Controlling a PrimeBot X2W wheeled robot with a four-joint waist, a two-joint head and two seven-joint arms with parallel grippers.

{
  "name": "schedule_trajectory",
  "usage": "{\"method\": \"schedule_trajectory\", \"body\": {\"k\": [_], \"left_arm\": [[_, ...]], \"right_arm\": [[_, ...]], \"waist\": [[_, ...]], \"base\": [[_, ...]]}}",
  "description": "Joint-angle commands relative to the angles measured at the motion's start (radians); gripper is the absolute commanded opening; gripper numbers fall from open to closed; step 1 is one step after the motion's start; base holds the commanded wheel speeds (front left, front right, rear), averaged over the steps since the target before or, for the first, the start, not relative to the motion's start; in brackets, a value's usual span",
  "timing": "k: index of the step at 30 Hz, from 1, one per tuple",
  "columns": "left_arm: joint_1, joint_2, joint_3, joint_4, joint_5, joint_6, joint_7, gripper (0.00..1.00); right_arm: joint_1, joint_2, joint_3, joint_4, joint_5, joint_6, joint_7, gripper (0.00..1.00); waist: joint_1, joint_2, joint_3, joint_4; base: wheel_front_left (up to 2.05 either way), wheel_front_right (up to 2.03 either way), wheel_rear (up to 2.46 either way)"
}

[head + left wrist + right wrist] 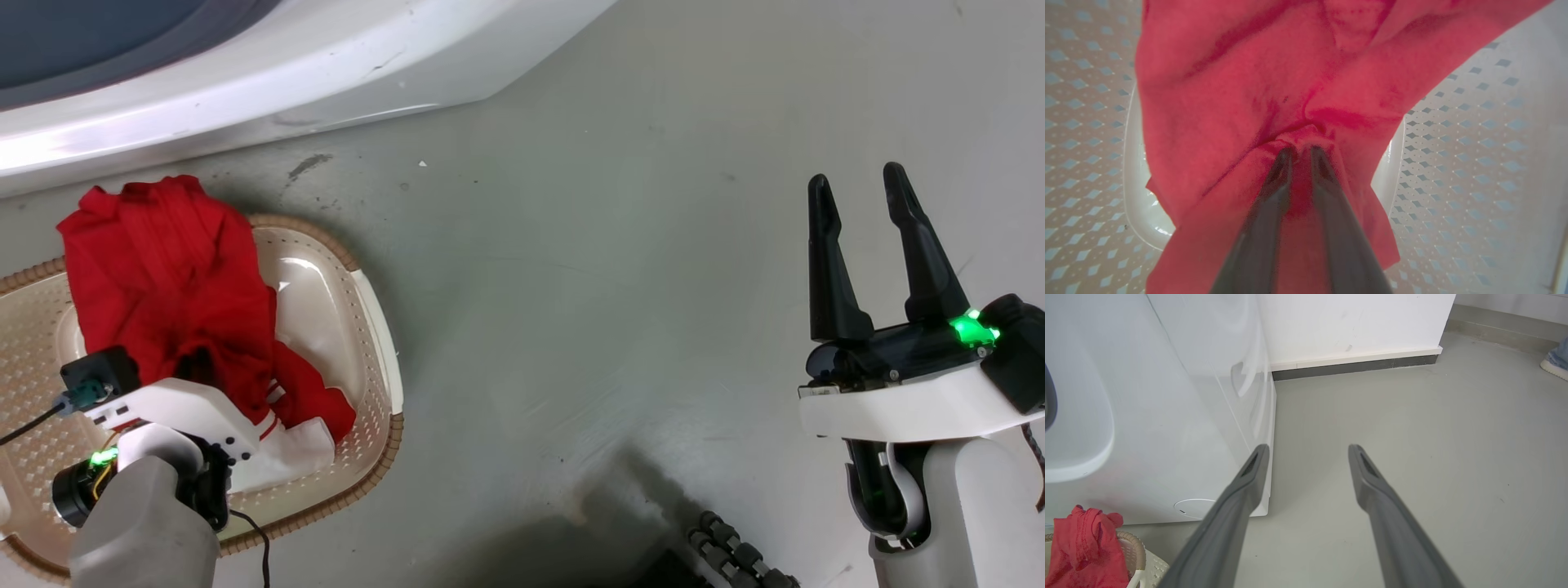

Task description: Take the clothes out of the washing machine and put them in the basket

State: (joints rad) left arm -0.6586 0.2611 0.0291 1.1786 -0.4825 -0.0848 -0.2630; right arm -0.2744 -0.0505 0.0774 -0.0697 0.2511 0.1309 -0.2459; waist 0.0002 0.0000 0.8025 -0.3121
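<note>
My left gripper (1301,153) clamps the clothes (163,278) low over the basket (371,327) for a clean drop; right gripper (857,180) waits, fingers apart.

Bright, even light reaches us; glare streaks the washing machine (326,65), a soft shadow pools on the floor (604,327). Our left wrist view is grainy, the left claw (1300,153) blurred.

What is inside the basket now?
A red garment with white striped trim, pinched by the left gripper and spilling over the far rim of the basket. Anything beneath the cloth is covered.
</note>
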Motion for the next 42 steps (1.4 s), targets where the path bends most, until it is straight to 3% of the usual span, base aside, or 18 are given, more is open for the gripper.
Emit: {"method": "schedule_trajectory", "body": {"k": [1, 12, 29, 42], "left_arm": [[-0.017, 0.009, 0.0, 0.018, -0.006, -0.005, -0.002, 1.0], [0.048, -0.003, 0.04, -0.015, -0.01, -0.001, -0.002, 1.0], [0.346, -0.135, 0.128, -0.337, 0.141, -0.013, -0.002, 1.0], [0.464, -0.199, 0.17, -0.615, 0.23, -0.034, -0.003, 1.0]], "right_arm": [[-0.015, 0.001, 0.0, 0.004, 0.002, 0.0, -0.008, 1.0], [-0.014, 0.001, 0.005, 0.04, 0.002, 0.0, -0.017, 1.0], [0.07, 0.0, -0.023, 0.113, -0.041, 0.0, 0.009, 1.0], [0.166, 0.001, -0.056, 0.062, -0.073, 0.0, 0.071, 1.0]], "waist": [[-0.0002, 0.0, -0.002, -0.006], [-0.0002, 0.0, -0.093, 0.01], [-0.0002, 0.0, -0.447, 0.104], [-0.0002, 0.0, -0.599, 0.158]], "base": [[0.0, 0.0, 0.0], [0.0, 0.0, 0.0], [0.0, 0.0, 0.0], [0.0, 0.0, 0.0]]}}
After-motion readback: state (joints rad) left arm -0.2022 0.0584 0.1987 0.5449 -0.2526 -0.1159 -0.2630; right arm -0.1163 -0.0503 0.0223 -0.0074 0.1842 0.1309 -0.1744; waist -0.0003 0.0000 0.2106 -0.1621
